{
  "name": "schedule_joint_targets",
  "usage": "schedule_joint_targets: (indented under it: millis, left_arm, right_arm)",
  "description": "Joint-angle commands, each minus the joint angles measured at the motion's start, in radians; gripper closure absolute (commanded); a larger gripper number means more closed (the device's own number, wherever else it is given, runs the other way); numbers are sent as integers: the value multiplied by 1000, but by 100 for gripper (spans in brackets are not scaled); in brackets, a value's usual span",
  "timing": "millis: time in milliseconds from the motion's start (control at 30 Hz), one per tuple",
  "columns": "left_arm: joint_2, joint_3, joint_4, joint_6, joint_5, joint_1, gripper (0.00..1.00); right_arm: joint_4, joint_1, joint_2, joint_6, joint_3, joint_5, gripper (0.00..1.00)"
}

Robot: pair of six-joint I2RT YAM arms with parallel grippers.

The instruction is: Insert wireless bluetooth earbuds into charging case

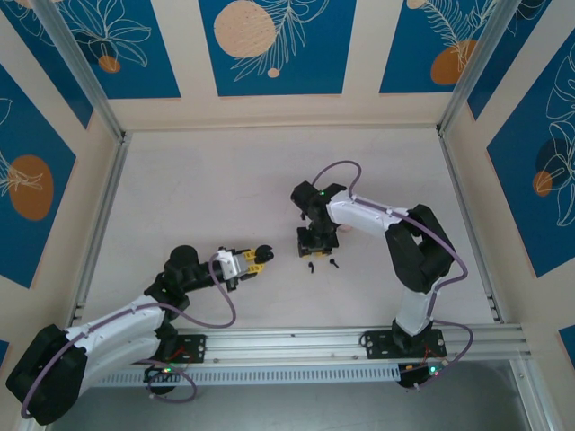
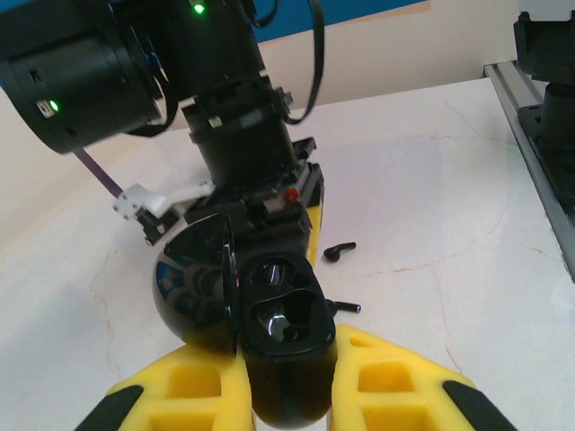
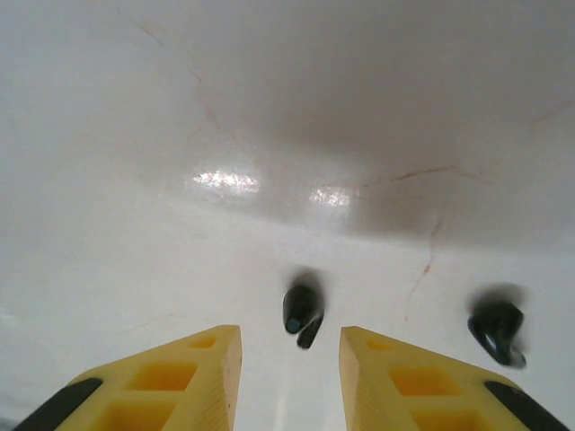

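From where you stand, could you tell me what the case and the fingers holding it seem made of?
Case: probably hard plastic, glossy black; its lid mirrors the surroundings. Left gripper fingers: apparently matte yellow plastic with hollow cells, perhaps printed.

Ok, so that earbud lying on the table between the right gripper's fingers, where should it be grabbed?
Grip the earbud by its rounded head, coming straight down from above. It lies flat on the table and its stem is thin, so the head likely offers more to pinch. The right gripper has its jaws open on either side.
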Motion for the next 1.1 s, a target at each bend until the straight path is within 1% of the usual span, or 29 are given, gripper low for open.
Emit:
schedule_joint_targets:
  millis: [0, 133, 333, 600, 1067]
  left_arm:
    - [-17, 6, -13, 18, 2, -12, 94]
    - [-14, 12, -22, 17, 1, -12, 94]
    - [-8, 16, -23, 14, 7, -12, 94]
    - [-11, 19, -31, 12, -1, -12, 94]
    - [-7, 24, -32, 9, -1, -12, 94]
  right_arm:
    - [-129, -34, -30, 57, 27, -89, 66]
    - [-139, -48, -20, 103, 13, -146, 66]
    - [-96, -50, 28, 115, -8, -180, 66]
    - [-78, -48, 81, 101, 2, -163, 66]
    - [-46, -36, 140, 92, 2, -170, 67]
